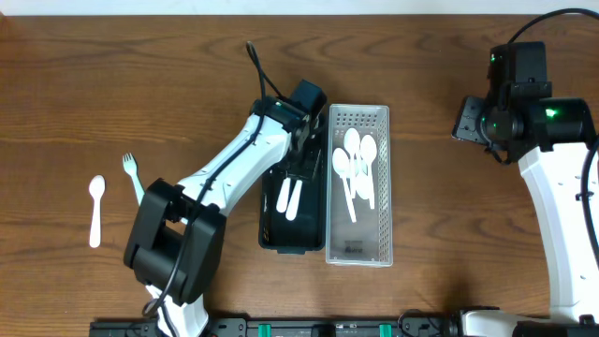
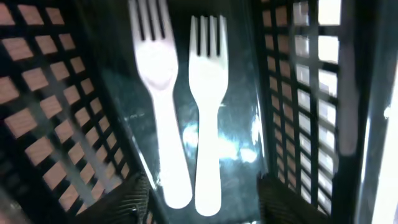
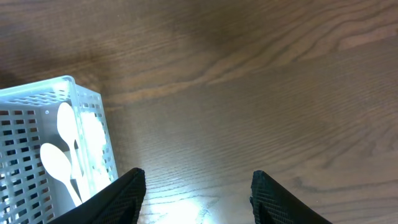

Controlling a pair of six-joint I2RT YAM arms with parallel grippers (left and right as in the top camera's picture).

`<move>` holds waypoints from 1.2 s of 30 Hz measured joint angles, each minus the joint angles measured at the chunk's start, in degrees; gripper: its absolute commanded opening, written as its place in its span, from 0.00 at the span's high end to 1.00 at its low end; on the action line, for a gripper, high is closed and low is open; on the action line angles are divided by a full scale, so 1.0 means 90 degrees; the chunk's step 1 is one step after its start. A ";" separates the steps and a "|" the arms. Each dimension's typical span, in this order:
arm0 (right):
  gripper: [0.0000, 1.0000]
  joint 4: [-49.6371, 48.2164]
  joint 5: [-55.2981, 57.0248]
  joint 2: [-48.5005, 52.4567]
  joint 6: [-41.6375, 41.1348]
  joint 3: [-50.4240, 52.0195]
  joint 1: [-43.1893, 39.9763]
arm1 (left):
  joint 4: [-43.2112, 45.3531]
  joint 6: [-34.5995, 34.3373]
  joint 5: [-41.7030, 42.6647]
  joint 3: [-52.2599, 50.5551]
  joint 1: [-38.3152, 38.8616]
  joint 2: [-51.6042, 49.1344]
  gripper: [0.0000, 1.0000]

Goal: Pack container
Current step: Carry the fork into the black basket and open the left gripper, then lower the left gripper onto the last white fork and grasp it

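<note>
A dark lattice container [image 1: 292, 234] lies at the table's middle with two white forks [image 1: 289, 198] in it. Beside it on the right is a white lattice container [image 1: 359, 248] holding several white spoons [image 1: 356, 167]. My left gripper [image 1: 304, 154] is open, low over the dark container's far end. In the left wrist view its fingers [image 2: 205, 196] straddle the handles of the two forks [image 2: 186, 99] without gripping them. A loose white spoon [image 1: 95, 211] and a pale fork [image 1: 132, 174] lie far left. My right gripper [image 1: 473, 122] is open and empty over bare wood [image 3: 198, 193].
The white container's corner with spoons shows at the left of the right wrist view [image 3: 56, 149]. The left arm stretches diagonally from the front left base [image 1: 173, 253] to the containers. The right arm stands along the right edge [image 1: 562, 215].
</note>
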State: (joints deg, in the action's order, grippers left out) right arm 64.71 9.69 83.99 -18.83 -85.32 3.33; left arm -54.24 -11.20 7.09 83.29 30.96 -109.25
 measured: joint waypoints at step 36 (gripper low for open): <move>0.39 0.0134 0.0002 0.0000 0.0000 0.0002 0.0000 | -0.1073 0.0627 -0.0542 0.1110 -0.5928 -0.0401 0.01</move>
State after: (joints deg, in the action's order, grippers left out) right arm 65.91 9.72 83.99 -18.83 -85.30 3.33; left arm -63.90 -5.56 2.22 93.27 -22.39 -112.86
